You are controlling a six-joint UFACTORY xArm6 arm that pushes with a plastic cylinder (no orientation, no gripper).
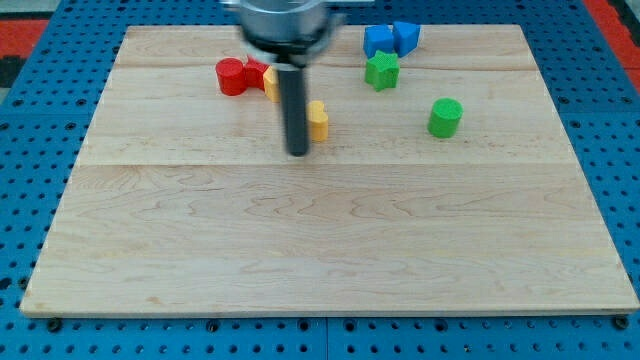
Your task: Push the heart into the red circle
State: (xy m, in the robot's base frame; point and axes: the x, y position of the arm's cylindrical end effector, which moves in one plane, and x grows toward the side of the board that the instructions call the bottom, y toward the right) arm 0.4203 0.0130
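The red circle [231, 77] sits near the view's top left of the board, with a second red block [256, 72] touching its right side. A yellow block [271, 84] lies just right of those, partly hidden by my rod; its shape cannot be made out. Another yellow block [317, 119], which may be the heart, sits right of the rod. My tip [297, 152] rests on the board just left of and slightly below this yellow block.
Two blue blocks [378, 41] [405, 36] sit at the view's top, right of centre. A green star-like block [381, 70] lies below them. A green cylinder [445, 117] stands further right. The wooden board [330, 240] lies on a blue pegboard.
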